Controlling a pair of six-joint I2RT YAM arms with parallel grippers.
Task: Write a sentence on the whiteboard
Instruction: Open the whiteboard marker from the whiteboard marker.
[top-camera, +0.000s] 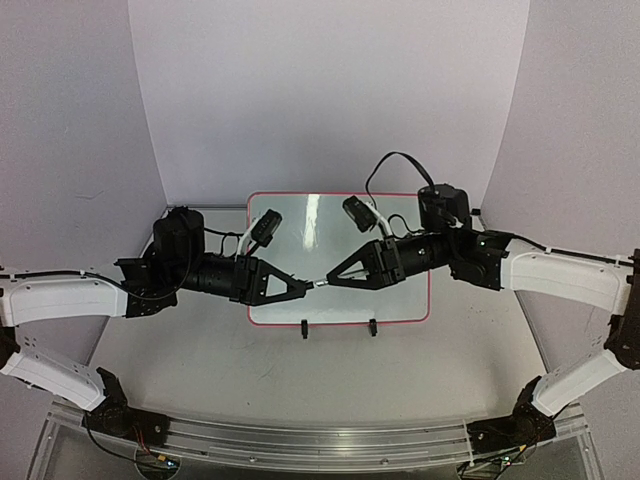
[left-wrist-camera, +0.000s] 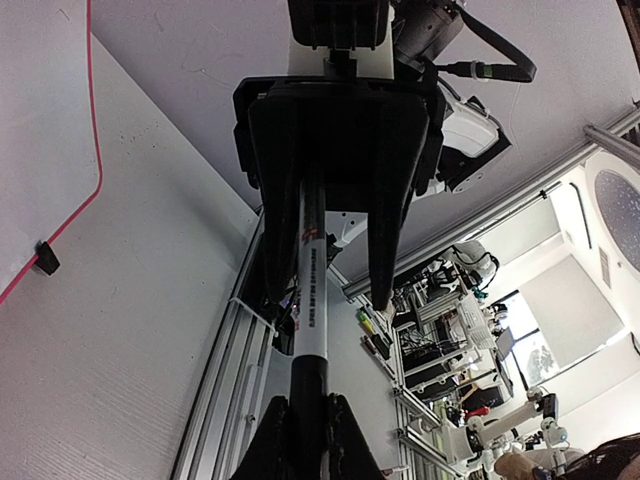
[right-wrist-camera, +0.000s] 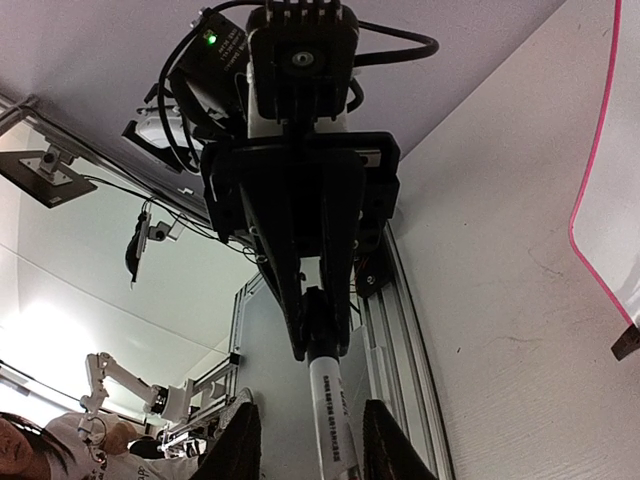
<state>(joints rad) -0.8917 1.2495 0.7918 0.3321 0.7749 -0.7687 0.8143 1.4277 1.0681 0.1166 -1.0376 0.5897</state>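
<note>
While the left gripper (left-wrist-camera: 308, 440) was clamped shut on the black end of the marker (left-wrist-camera: 312, 300), the right gripper (right-wrist-camera: 312, 445) straddled the white barrel with its jaws apart, not clearly touching it. Both met tip to tip above the near half of the whiteboard (top-camera: 400, 300), which lay on the desk (top-camera: 200, 370) with no writing that could be made out. By that, the pen was being uncapped or passed over; next, the right jaws needed to close firmly before either arm drew away.
</note>
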